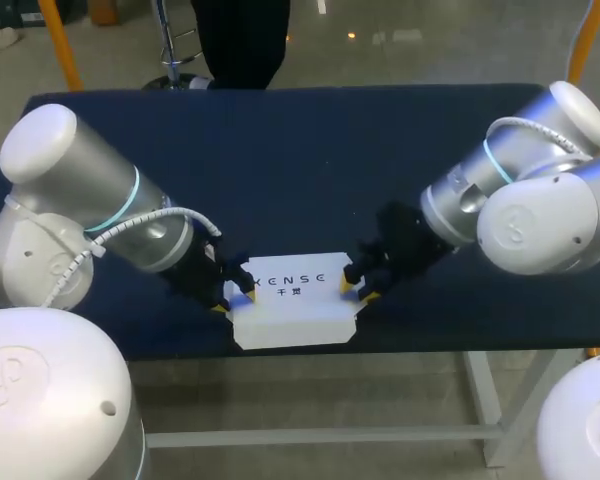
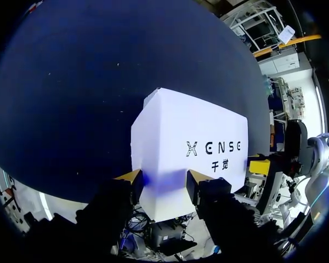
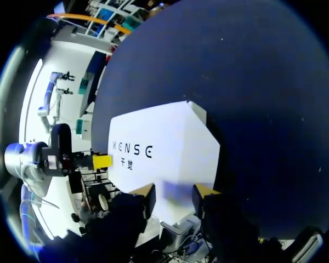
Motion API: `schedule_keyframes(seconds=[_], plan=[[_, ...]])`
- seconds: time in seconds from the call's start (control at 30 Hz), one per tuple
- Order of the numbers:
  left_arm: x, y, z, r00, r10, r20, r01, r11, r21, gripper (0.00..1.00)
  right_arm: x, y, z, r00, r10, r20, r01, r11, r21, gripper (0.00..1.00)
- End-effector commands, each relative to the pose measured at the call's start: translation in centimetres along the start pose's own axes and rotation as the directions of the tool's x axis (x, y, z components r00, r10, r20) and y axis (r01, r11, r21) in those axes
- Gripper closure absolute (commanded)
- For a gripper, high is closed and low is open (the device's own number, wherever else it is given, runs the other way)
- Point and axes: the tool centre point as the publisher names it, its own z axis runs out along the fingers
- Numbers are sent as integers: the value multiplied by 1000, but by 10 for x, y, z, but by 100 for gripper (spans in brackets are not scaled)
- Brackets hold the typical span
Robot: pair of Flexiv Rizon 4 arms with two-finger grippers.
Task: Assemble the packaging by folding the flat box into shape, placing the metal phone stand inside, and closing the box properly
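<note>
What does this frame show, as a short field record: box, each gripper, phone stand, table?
box: white box lying at the near edge, printed face up
table: table with a dark blue cover
left gripper: left gripper at the box's left end, fingers apart
right gripper: right gripper at the box's right end, fingers apart
contact: cannot tell whether either gripper presses on the box
phone stand: not visible in any view
</note>
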Motion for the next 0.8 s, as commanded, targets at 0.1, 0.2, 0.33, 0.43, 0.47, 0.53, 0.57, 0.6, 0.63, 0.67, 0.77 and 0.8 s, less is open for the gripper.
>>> schedule_keyframes(seconds=[0.1, 0.2, 0.33, 0.43, 0.47, 0.53, 0.57, 0.6, 0.63, 0.67, 0.77, 0.8], plan=[[5, -3, 7, 1000, 0, 9, 0, 1000, -5, 45, -6, -1, 3, 1000, 5, -12, -5, 1000, -1, 51], [5, -3, 7, 1000, 0, 9, 0, 1000, -6, 45, -6, 0, 3, 1000, 8, -12, -8, 1000, -1, 51], [5, -4, 8, 1000, 3, 5, -3, 1000, -6, 45, -5, 1, 7, 1000, 8, -15, -8, 1000, 5, 51], [5, -4, 8, 1000, 4, -3, -4, 1000, -2, 45, -4, 1, 10, 1000, 15, -22, -15, 1000, 8, 51], [5, -4, 8, 1000, 5, -4, -5, 1000, -2, 45, -4, 1, 11, 999, 19, -27, -19, 1000, 7, 51], [5, -3, 8, 1000, 8, -12, -8, 1000, 2, 44, -4, 2, 12, 999, 28, -39, -28, 1000, 5, 51], [4, -3, 8, 1000, 9, -14, -9, 1000, 2, 44, -4, 2, 13, 999, 32, -42, -32, 999, 3, 51], [4, -4, 8, 1000, 10, -19, -10, 1000, 5, 45, -4, 2, 13, 998, 37, -48, -37, 999, -1, 51], [4, -3, 9, 1000, 10, -23, -10, 1000, 7, 46, -4, 2, 14, 998, 40, -53, -40, 999, -2, 51], [4, -3, 9, 1000, 9, -30, -8, 1000, 11, 47, -4, 2, 14, 997, 44, -60, -44, 999, -5, 51], [4, -4, 10, 999, 8, -46, -7, 1000, 19, 47, -4, 2, 16, 996, 51, -74, -52, 999, -8, 51], [4, -4, 11, 999, 9, -52, -8, 1000, 19, 47, -3, 2, 16, 995, 53, -80, -54, 998, -10, 51]])
